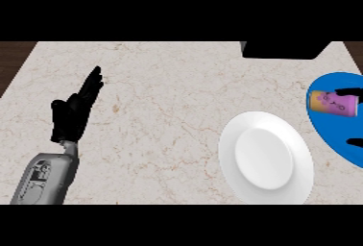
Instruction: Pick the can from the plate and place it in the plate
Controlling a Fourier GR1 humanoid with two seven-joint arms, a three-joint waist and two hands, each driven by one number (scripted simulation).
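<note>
A can (332, 104) with a purple and yellow label lies on its side on the blue plate (333, 132) at the right edge. Only two black tips of my right hand show there. One finger (349, 91) lies along the can's top edge, and the thumb tip (355, 142) sits well below the can over the blue plate, so the hand is open around it. An empty white plate (266, 156) stands left of the blue one. My left hand (71, 115) rests open at the left, fingers up, far from both plates.
A black box-like object (284, 50) sits at the counter's far edge, above the plates. The marble counter (163, 120) ends at the far left, where dark wood shows.
</note>
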